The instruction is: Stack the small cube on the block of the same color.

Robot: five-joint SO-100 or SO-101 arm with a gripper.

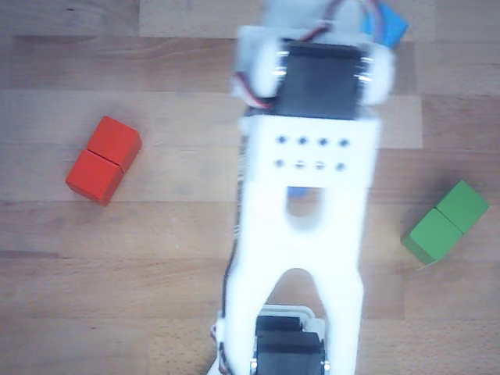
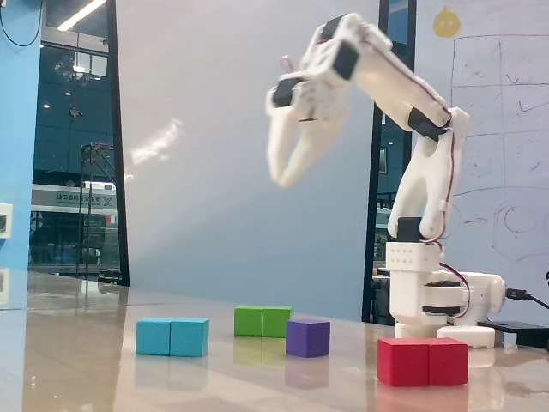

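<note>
The small cube (image 2: 308, 337), dark blue-violet, sits on the table in the fixed view, to the right of the light blue two-cube block (image 2: 171, 336) and apart from it. In the other view only a sliver of the cube (image 1: 300, 191) shows under the arm, and a corner of the light blue block (image 1: 388, 25) shows at the top right. My gripper (image 2: 284, 178) hangs high above the table, points down and holds nothing. Its fingers (image 2: 276, 146) are motion-blurred: a gap shows higher up, but the tips run together. In the other view the arm hides the gripper.
A green two-cube block (image 2: 263, 321) (image 1: 447, 223) lies behind the small cube. A red two-cube block (image 2: 423, 361) (image 1: 103, 160) lies near the arm's base (image 2: 433, 300). In the other view the white arm (image 1: 308, 195) covers the middle of the wooden table.
</note>
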